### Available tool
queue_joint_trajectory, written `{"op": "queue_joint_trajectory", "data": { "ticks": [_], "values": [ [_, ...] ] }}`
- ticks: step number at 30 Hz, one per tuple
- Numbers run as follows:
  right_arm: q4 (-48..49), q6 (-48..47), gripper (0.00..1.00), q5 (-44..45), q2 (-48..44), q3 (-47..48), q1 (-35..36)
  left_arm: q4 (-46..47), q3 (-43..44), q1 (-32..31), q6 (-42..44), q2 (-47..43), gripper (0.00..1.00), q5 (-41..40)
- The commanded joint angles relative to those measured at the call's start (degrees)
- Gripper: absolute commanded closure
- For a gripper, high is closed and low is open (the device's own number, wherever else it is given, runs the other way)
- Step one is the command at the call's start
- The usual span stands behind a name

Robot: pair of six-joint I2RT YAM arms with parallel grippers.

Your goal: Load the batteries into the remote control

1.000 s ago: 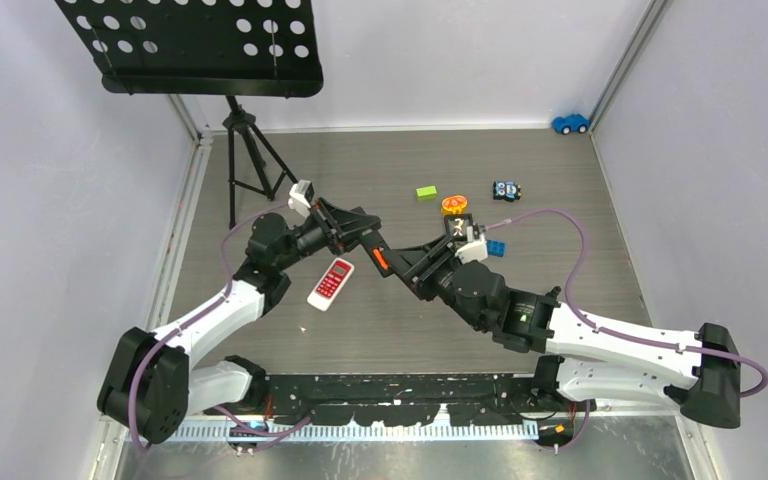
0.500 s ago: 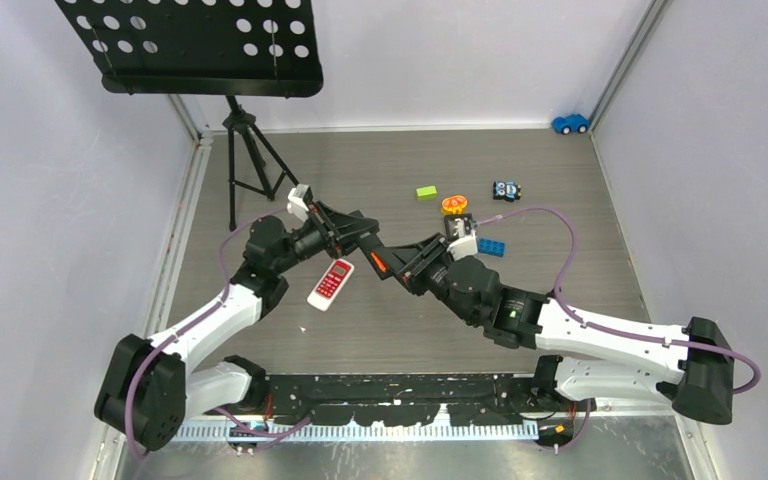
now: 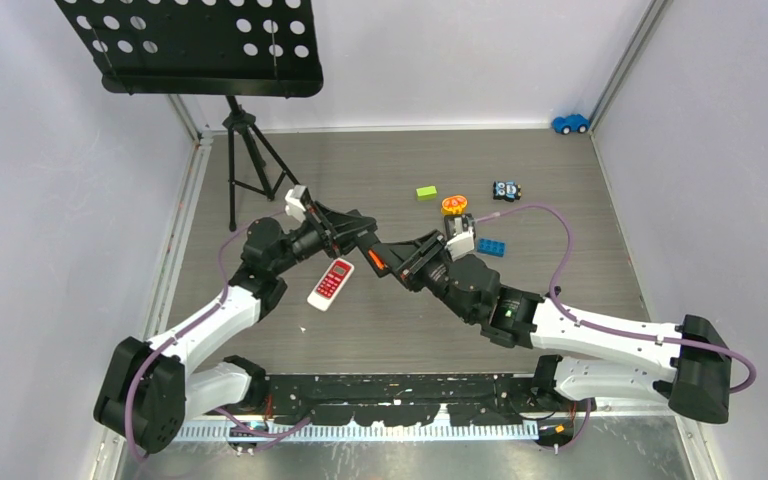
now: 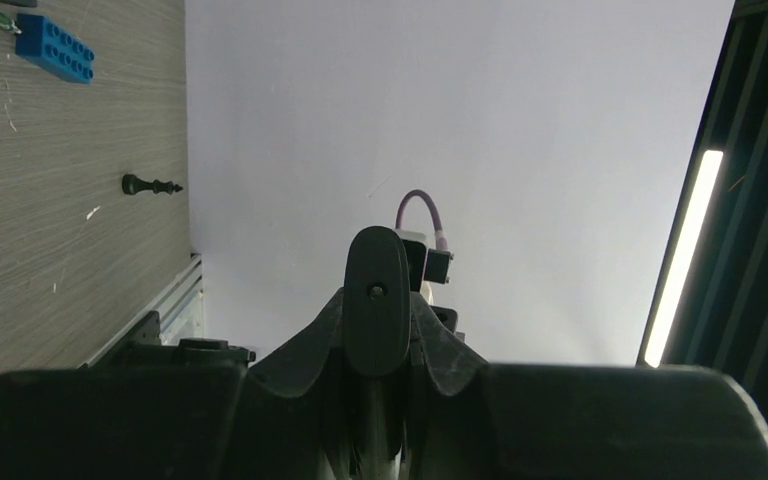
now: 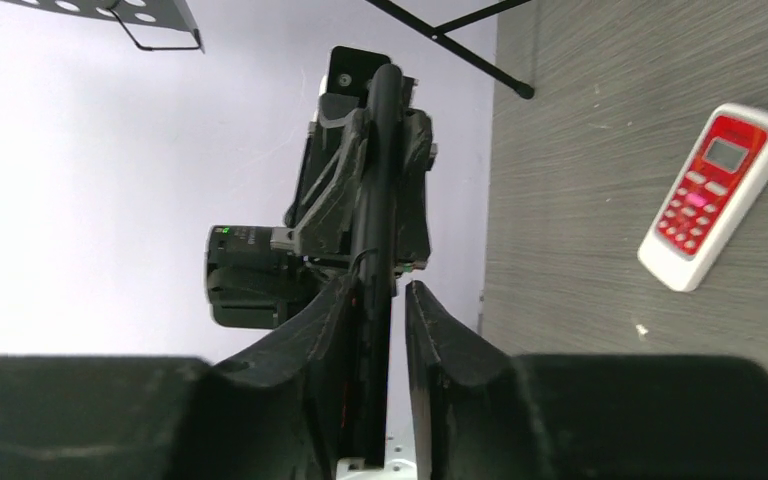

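Since a second ago the right gripper (image 3: 401, 266) has slid toward 9 o'clock along the slim black bar (image 5: 384, 120) that both arms share, and its jaws have drawn in. The whole right arm has followed it that way, so the blue brick (image 3: 491, 247), half covered by the wrist before, now lies in plain sight at 3 o'clock of that wrist. The left gripper (image 3: 367, 244) has drifted only slightly toward 9 o'clock. The red-and-white remote (image 3: 331, 283) has not moved.

The left gripper is pressed tight on one end of the bar and holds it off the table (image 3: 560, 200). In the left wrist view we see the bar's rounded end standing between the fingers. The right gripper's fingers (image 5: 332, 320) straddle the other end. One finger lies against the bar's thin edge, while a sliver of light shows beside the other, so we see no firm pinch there.

From above the bar is dark and narrow, running from 10 o'clock to 4 o'clock between the two grippers. It carries an orange-red strip (image 3: 381, 262) near its middle, and we cannot tell whether that is a battery.

The red-and-white remote lies flat on the table, keys up, at 7 o'clock of the meeting grippers and just beside the left forearm. It has a white shell and a red face with a small screen at its far end.
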Motion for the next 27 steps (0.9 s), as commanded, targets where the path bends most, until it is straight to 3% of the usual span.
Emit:
{"op": "queue_joint_trajectory", "data": {
  "ticks": [1, 4, 6, 9, 17, 27],
  "values": [
    [1.06, -4.03, 0.55, -0.14, -1.36, -2.04, -0.72, 3.46, 0.45, -0.63, 0.83, -2.22, 1.00, 2.73],
    [2.84, -7.15, 0.30, -1.12, -4.92, -4.33, -0.90, 0.35, 0.99, 0.12, 6.15, -1.94, 1.00, 3.68],
    [3.06, -10.96, 0.23, -3.61, -7.33, -4.87, -1.36, -1.46, 1.63, 0.65, 10.70, -1.50, 1.00, 5.34],
    [2.21, -16.91, 0.21, -8.27, -10.15, -5.12, -1.60, -3.51, 2.51, 1.20, 16.97, -0.84, 1.00, 8.16],
    [-10.29, -28.45, 0.25, -16.63, -11.84, -2.16, -2.42, -5.99, 6.20, 1.53, 29.50, -1.27, 1.00, 16.69],
    [-13.95, -36.06, 0.54, -26.52, -4.26, 4.49, -2.43, -7.81, 7.66, 1.53, 32.61, -2.06, 1.00, 19.70]
  ]
}}
